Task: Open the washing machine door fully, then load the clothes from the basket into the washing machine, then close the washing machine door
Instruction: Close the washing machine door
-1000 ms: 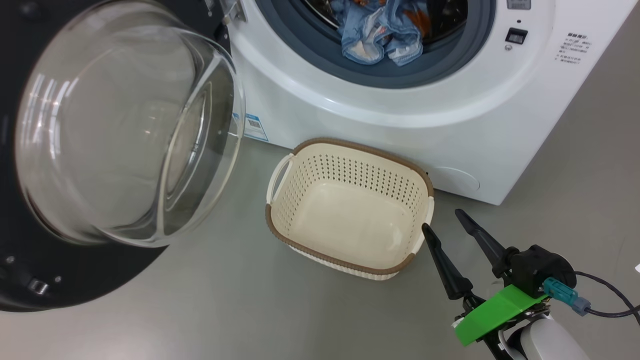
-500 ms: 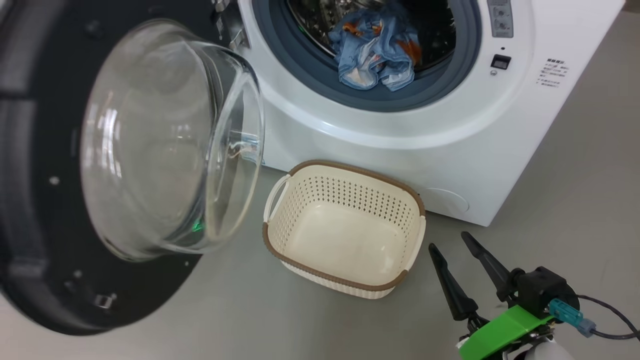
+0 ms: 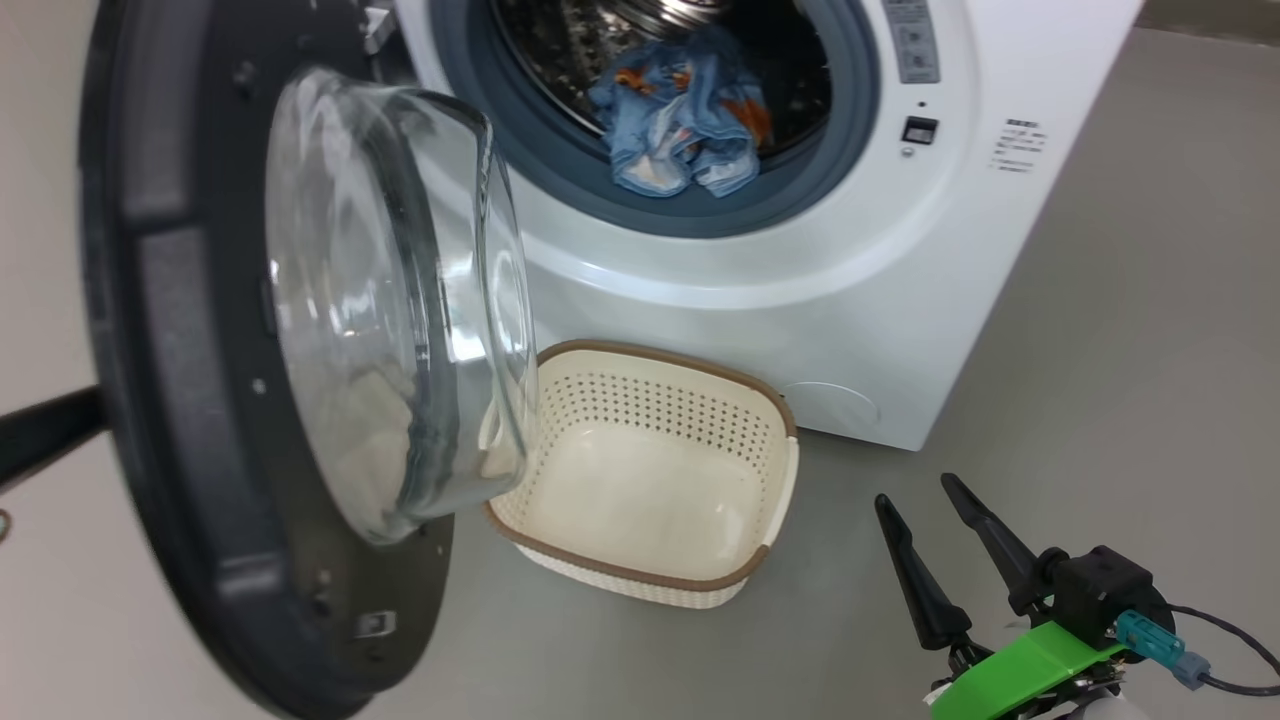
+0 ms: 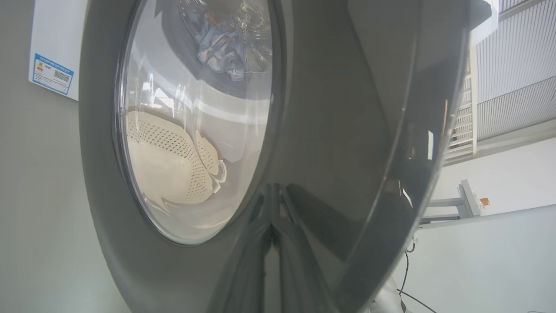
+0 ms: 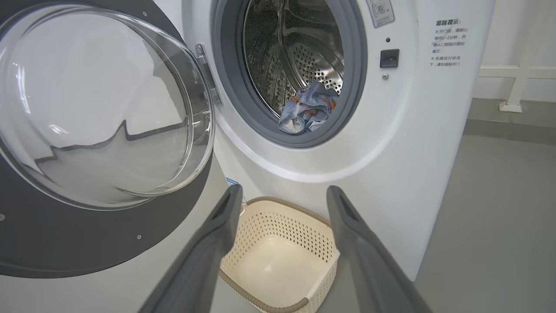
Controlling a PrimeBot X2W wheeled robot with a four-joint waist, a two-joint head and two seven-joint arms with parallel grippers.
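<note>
Fingers [image 3: 915, 580] are spread on the right gripper [image 3: 912, 488], pressed together on the left gripper [image 4: 271, 243]. Clothes [image 3: 680, 130] are heaped in the washing machine [image 3: 850, 300].

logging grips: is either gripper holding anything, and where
Nothing held: the right gripper is open, empty; the shut left gripper only touches the round glossy black washing machine door.

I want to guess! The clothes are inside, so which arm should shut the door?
Probably left. The left gripper, shut, rests against the outside of the washing machine door; the right gripper hangs open by the basket, clear of the door.
</note>
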